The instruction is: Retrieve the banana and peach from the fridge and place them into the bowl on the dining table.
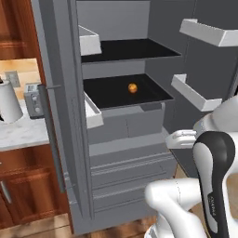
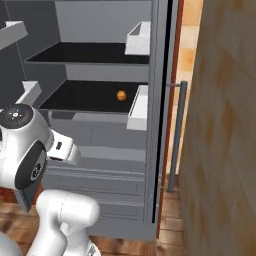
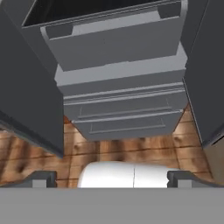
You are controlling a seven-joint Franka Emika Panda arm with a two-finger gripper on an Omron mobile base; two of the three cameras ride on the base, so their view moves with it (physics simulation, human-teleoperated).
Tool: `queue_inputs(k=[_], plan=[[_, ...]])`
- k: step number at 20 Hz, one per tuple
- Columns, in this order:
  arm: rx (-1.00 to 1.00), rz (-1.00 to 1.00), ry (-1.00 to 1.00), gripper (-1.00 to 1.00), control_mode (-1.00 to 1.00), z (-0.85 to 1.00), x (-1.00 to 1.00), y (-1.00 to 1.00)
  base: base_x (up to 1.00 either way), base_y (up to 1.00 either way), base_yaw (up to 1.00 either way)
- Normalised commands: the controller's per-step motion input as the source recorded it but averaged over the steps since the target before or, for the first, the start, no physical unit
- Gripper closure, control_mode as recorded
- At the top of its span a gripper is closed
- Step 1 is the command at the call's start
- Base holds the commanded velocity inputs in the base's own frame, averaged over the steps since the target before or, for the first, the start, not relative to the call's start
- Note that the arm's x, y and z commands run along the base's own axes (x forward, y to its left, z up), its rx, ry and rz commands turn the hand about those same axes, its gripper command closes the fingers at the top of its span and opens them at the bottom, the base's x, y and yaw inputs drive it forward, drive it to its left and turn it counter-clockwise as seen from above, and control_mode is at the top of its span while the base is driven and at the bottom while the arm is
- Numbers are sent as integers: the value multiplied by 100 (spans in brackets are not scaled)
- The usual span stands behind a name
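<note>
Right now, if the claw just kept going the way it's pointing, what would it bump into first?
Probably the wooden floor in front of the open fridge's lower drawers. The open claw points downward, though depth is hard to judge.

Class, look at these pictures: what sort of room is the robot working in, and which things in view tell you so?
A kitchen, most likely. An open grey fridge holds a peach on a dark shelf, and a marble counter with a toaster sits among brown wooden cabinets.
</note>
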Motion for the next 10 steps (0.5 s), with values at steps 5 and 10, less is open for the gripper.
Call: queue_inputs(k=[5,10], plan=[[0,0,0,-100,100,0,0,0,56,-13,0],[0,0,0,-100,100,0,0,0,42,-21,1]])
